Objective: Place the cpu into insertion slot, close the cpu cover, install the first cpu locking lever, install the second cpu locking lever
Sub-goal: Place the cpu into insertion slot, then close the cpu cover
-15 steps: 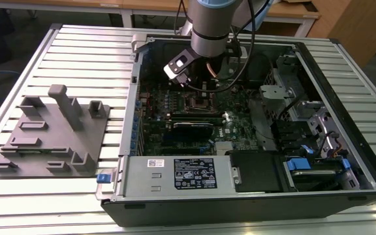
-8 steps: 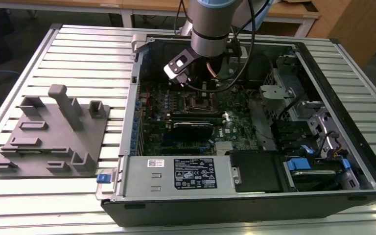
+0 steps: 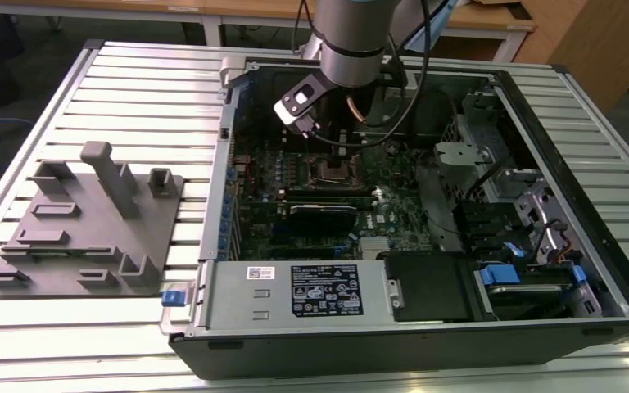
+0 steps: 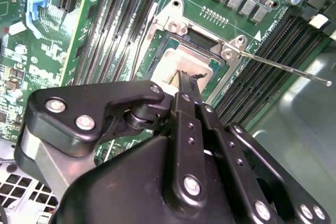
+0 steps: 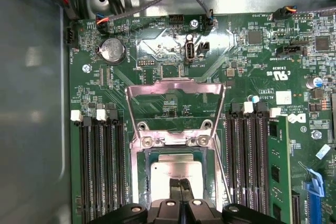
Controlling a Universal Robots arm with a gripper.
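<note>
Seems to be step one: seating the cpu [image 5: 177, 174] flat inside the insertion slot [image 5: 145, 177]. Holding the gripper [image 5: 181, 184] over the slot, tips pressed together on nothing, on or just above the chip. Keeping the cpu cover [image 5: 176, 84] swung open beyond the slot. Probably calls for a square, level seat. Working on a green motherboard [image 5: 252, 72] around the slot, inside an open computer case [image 3: 402, 344] on a slatted table [image 3: 140, 90].
</note>
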